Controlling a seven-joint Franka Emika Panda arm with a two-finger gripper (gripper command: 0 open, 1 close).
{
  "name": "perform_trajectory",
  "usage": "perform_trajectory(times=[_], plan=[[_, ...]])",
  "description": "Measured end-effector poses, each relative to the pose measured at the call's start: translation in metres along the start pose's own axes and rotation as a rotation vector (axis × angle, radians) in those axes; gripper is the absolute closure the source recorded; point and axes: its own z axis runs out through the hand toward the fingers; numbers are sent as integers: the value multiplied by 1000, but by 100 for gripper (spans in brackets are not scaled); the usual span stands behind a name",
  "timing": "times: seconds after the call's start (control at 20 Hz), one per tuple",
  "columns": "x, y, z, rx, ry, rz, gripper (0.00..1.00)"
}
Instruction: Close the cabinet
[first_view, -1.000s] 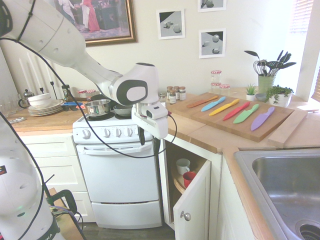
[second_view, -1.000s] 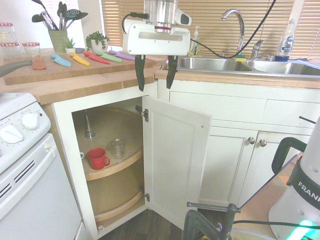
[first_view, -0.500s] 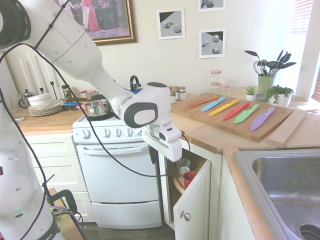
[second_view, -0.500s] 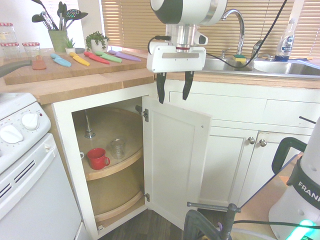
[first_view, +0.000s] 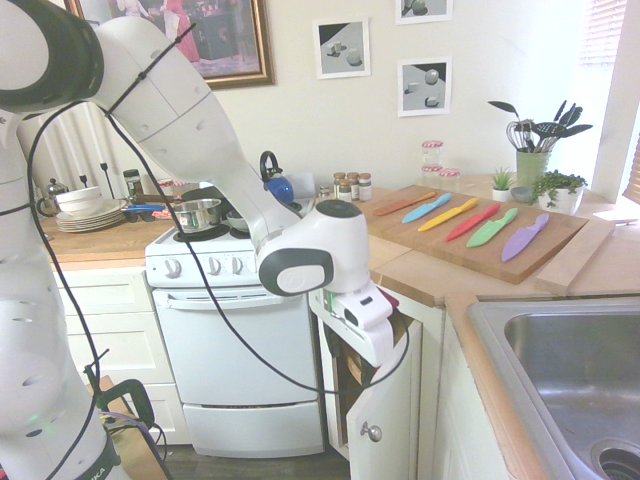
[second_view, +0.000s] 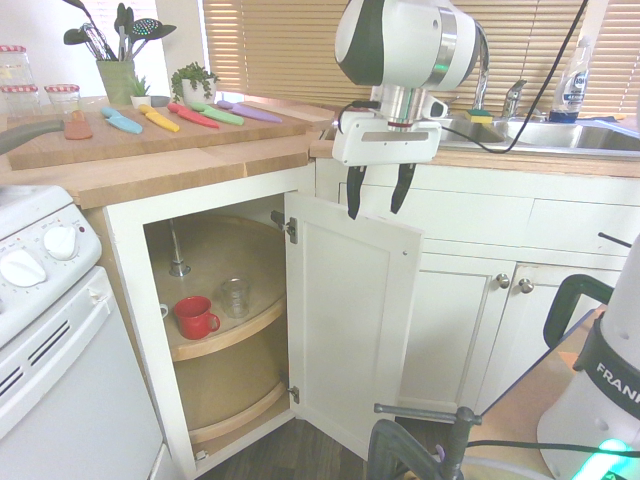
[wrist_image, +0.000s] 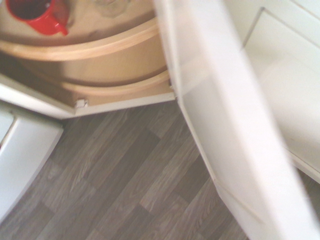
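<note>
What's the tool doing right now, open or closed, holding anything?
Tool: open, holding nothing, just above the cabinet door's top edge.

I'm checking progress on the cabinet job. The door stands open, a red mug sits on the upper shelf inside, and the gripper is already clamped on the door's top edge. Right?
Not quite. The second exterior view shows the gripper open, poised just above the cabinet door, gripping nothing. The door is open and the red mug is on the upper shelf.
</note>
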Motion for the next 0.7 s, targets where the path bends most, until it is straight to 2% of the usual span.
perform_trajectory(times=[0.4, 0.7], plan=[[28, 43, 0, 43, 5, 63, 0], [50, 41, 11, 78, 40, 72, 0]])
